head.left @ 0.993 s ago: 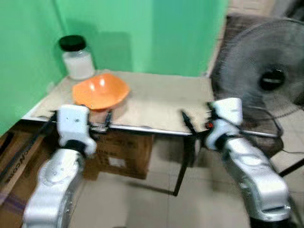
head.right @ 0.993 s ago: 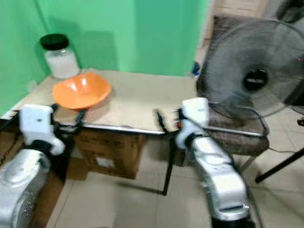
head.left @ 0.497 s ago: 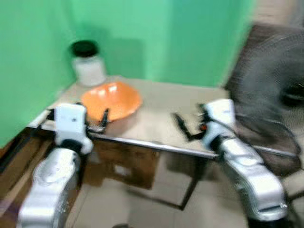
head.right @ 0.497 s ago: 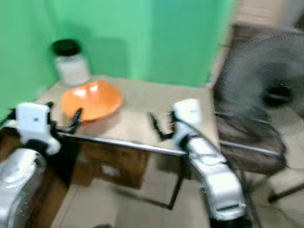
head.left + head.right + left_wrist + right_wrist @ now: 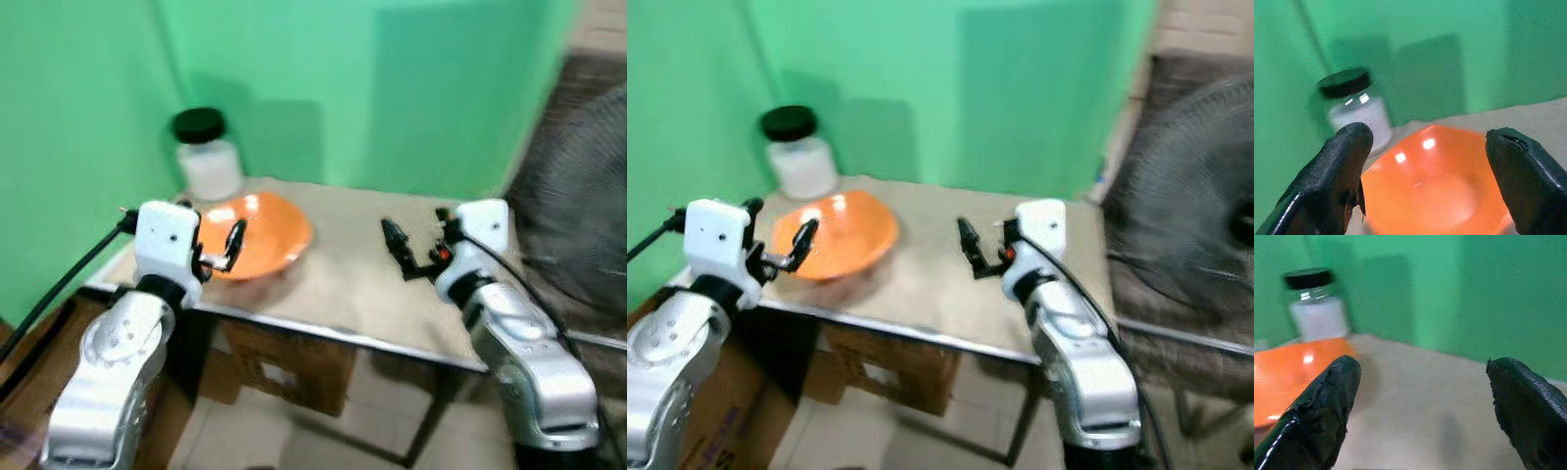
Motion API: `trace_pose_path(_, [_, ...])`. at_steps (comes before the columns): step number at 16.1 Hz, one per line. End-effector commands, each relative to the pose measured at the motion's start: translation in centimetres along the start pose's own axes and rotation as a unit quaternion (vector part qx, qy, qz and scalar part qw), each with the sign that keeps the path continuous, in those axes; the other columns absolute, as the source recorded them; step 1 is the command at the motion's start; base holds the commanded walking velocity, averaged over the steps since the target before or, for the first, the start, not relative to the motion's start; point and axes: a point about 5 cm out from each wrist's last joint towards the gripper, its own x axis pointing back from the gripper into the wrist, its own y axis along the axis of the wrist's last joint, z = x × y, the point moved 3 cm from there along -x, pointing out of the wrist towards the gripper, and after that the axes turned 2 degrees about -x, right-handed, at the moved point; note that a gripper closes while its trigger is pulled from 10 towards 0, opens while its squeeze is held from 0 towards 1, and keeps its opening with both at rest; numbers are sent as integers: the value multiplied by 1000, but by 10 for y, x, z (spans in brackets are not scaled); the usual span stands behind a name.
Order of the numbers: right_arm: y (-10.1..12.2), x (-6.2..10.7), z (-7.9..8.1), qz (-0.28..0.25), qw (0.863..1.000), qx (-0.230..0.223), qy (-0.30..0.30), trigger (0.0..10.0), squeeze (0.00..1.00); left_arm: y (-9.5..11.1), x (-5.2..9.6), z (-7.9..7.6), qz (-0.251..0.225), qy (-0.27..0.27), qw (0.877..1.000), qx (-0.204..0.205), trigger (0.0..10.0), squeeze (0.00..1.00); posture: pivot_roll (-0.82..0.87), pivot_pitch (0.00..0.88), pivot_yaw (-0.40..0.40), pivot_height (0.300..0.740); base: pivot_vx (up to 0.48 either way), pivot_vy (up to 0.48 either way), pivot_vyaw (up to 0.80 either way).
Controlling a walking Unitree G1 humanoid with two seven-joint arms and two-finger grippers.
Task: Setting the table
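Orange bowl (image 5: pixel 257 245) near rim behind left gripper (image 5: pixel 227 247).

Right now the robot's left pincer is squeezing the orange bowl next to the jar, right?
Not quite. The left pincer is open, not squeezing the orange bowl. The left wrist view shows its fingers spread apart before the bowl. The bowl does sit next to the jar.

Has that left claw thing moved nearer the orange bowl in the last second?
Yes. The left gripper was at the table's near edge; now it has advanced over the orange bowl's near rim.
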Motion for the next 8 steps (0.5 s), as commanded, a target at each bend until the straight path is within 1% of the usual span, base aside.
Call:
trace_pose_path(1, [3,-3,3,-1,1000,-3,9,10000,0,2,-1,0,0,-2,1000,-5,10000,0,85,0,42,740,341,0,800])
trace_pose_path(3, [1,-4,11,8,999,-8,35,10000,0,4,-4,2,-3,-7,1000,-14,10000,0,88,0,46,740,343,0,800])
trace_pose_path(4, [1,-4,13,9,999,-10,40,10000,0,5,-4,2,-3,-8,1000,-14,10000,0,89,0,46,740,341,0,800])
trace_pose_path(5, [-2,-6,15,15,998,-23,54,10000,0,3,-3,2,0,-10,1000,-17,10000,0,99,0,46,740,345,0,800])
trace_pose_path(7, [-7,-12,16,30,994,-84,60,10000,0,3,-1,4,4,-9,1000,-22,10000,0,119,0,48,740,339,0,0])
trace_pose_path(8, [-10,-16,17,47,992,-91,68,10000,0,4,0,5,7,-13,1000,-25,10000,0,118,0,52,740,334,0,0])
